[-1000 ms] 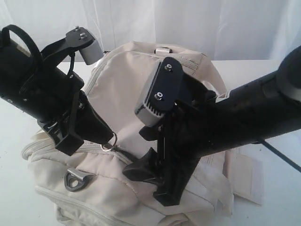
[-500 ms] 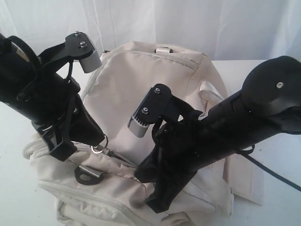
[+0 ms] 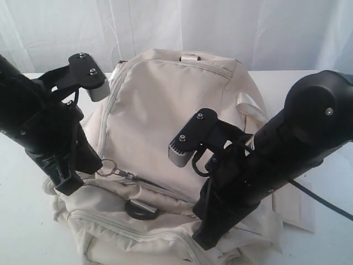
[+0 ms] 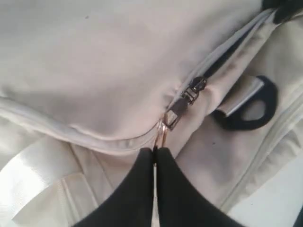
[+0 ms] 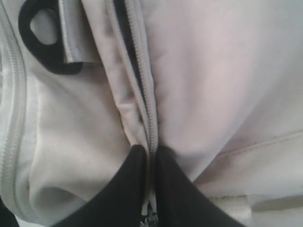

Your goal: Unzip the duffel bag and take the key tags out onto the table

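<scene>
The cream duffel bag (image 3: 165, 110) lies on the white table (image 3: 22, 232), with my two arms over its front. My left gripper (image 4: 155, 150) is shut on the metal ring (image 4: 161, 135) of the zipper pull. The slider (image 4: 194, 90) sits just beyond it, and a short dark gap of opened zipper (image 4: 227, 52) shows behind the slider. In the exterior view this ring (image 3: 108, 167) sticks out from under the left arm. My right gripper (image 5: 152, 150) is shut on the bag's zipper seam (image 5: 142, 85), pinching the fabric. The key tags are hidden.
A dark D-ring (image 3: 140, 210) on a webbing loop lies on the bag's front between the arms. A pale strap (image 3: 251, 110) runs by the right arm. White cloth (image 3: 292, 204) lies flat on the table to the right of the bag. A white curtain hangs behind.
My right gripper has come down and shut on the zipper seam. My left gripper has drawn the pull ring to the left, and the bag's front has shifted to the right.
</scene>
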You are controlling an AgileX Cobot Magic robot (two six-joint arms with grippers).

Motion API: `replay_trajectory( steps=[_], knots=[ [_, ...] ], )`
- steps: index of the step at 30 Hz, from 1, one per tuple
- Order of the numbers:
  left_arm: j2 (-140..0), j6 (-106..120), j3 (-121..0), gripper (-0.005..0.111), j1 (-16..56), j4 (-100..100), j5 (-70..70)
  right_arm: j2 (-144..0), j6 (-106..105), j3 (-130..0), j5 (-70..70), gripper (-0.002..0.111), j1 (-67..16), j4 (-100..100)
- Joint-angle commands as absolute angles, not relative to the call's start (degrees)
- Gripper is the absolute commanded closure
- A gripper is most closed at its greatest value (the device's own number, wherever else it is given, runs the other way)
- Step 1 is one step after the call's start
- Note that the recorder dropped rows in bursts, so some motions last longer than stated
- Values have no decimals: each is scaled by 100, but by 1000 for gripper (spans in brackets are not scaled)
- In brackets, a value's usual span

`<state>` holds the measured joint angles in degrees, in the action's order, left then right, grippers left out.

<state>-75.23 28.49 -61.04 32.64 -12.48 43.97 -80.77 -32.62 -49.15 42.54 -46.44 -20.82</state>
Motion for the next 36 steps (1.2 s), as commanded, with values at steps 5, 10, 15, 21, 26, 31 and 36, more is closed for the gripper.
replay_trajectory(
  steps=[5, 10, 15, 21, 26, 31, 36],
  knots=[
    [-7460, 2396, -6060, 107, 3264, -749, 4354, -8070, -2788, -4873, 4853, 108, -4624, -1107],
    [-7460, 2216, -6060, 107, 3264, -509, 4374, -8070, -1950, -4873, 5070, 108, -4624, -324],
    [-7460, 2021, -6060, 107, 3264, -291, 4374, -8070, -534, -4873, 5453, 108, -4624, 1198],
    [-7460, 1967, -6060, 107, 3264, -252, 4374, -8070, 636, -4873, 5367, 108, -4624, 2092],
    [-7460, 1932, -6060, 107, 3264, -318, 4338, -8005, 636, -5115, 5134, 92, -4624, 1907],
    [-7460, 1944, -6060, 107, 3264, -471, 4313, -7666, 413, -5471, 5024, 66, -4624, 1489],
    [-7460, 1944, -6060, 107, 3264, -555, 4291, -7179, -831, -5759, 4531, 55, -4624, -142]
  ],
)
